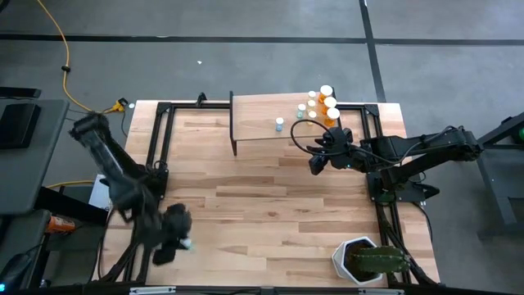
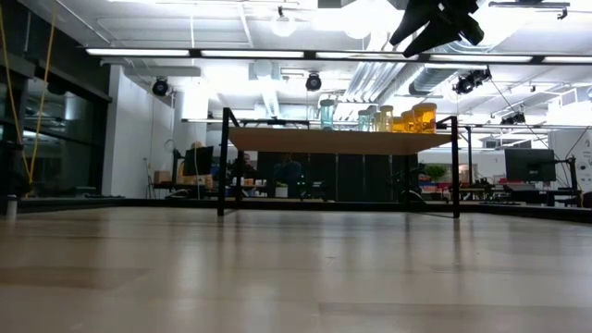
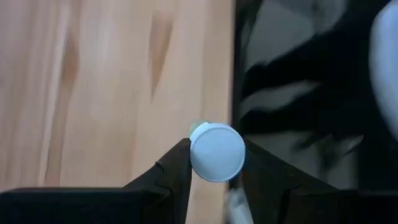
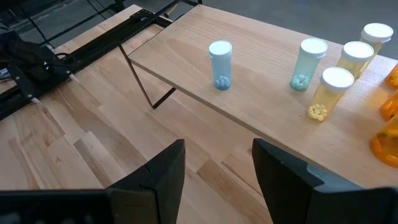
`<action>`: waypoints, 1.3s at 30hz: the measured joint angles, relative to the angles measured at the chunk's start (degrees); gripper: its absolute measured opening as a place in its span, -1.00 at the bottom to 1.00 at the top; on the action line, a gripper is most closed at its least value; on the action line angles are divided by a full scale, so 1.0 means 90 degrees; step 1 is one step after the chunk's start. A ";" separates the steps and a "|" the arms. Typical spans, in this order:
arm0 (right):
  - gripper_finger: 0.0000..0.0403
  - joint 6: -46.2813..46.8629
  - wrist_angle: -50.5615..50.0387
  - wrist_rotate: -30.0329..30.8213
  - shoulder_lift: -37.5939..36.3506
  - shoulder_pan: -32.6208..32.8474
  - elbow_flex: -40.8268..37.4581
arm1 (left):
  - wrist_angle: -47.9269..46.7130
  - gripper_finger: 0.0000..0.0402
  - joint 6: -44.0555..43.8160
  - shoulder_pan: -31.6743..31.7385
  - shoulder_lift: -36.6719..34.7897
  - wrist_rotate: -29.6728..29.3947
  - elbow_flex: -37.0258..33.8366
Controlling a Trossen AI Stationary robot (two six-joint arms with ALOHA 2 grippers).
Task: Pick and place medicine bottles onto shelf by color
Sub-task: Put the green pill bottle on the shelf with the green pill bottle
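Since our left gripper [image 3: 214, 171] already has its jaws pinched on a white-capped bottle [image 3: 217, 152] sitting squarely between them, we'd lift straight, carry level to the shelf [image 1: 262, 115]. Right gripper [image 4: 217, 165] hangs with jaws apart, empty, bottles beyond them.

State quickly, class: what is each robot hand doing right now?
Left hand: closed on a small round white-capped medicine bottle.
Right hand: open, holding nothing, in front of the light-wood shelf.
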 joint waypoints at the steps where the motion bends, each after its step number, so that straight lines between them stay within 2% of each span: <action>1: -0.11 0.0001 0.0000 0.0000 0.0000 -0.0001 0.0000 | 0.0002 -0.45 0.0097 0.0290 -0.0235 0.0131 0.0081; 6: -0.11 -0.0002 -0.0002 0.0000 0.0000 -0.0002 0.0000 | -0.0117 -0.42 0.0451 0.1886 -0.1078 0.0535 0.0546; 12: -0.11 -0.0100 0.0002 -0.0008 0.0000 0.0000 0.0000 | -0.0590 -0.43 0.1407 0.3345 -0.1175 0.1049 0.1174; 22: -0.11 0.0187 0.0056 -0.0232 0.0000 -0.0002 0.0000 | -0.0602 -0.43 0.2979 0.4498 -0.0440 0.1514 0.1996; 28: -0.11 0.0171 0.0590 -0.0367 0.0000 -0.0002 0.0000 | -0.0590 -0.43 0.3981 0.5129 0.0248 0.1861 0.2649; 35: -0.11 -0.0275 0.1639 -0.1422 -0.0215 0.0055 0.0000 | -0.0786 -0.43 0.5264 0.5637 0.1085 0.1836 0.3605; 39: -0.11 -0.0338 0.1732 -0.1559 -0.0520 0.0209 0.0000 | -0.0870 -0.43 0.5650 0.5873 0.1480 0.1809 0.4029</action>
